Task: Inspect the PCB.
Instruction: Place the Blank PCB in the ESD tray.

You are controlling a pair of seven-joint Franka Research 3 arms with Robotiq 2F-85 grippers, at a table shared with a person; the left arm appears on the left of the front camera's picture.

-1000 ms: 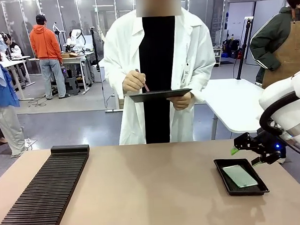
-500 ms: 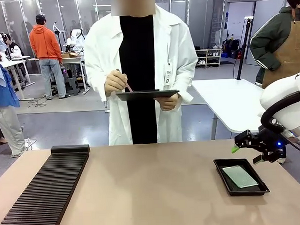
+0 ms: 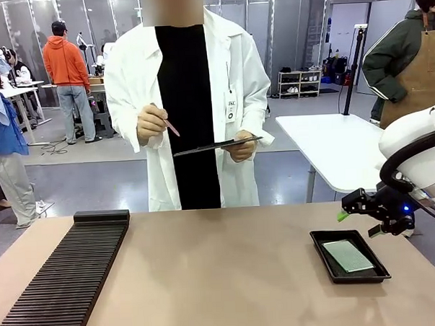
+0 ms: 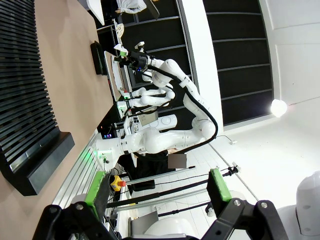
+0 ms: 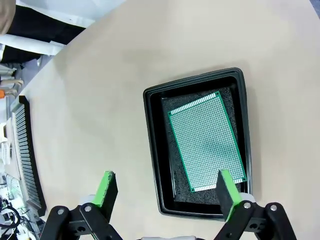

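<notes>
PCB [image 5: 207,141] is lying in the black tray [image 5: 152,150] just beyond your right gripper [image 5: 167,194], whose jaws are sitting wide apart, holding nothing.

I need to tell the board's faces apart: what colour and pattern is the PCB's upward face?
Green, with a fine dot grid; the PCB shows best in the right wrist view.

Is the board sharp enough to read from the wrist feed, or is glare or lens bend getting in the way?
Right wrist view: the PCB in the black tray is sharp, hole grid readable, no glare; the tray edges bow slightly from the wide lens. Front view: the PCB is small and pale, with no detail. Left wrist view: rolled sideways and strongly bent, with a bright lamp.
</notes>
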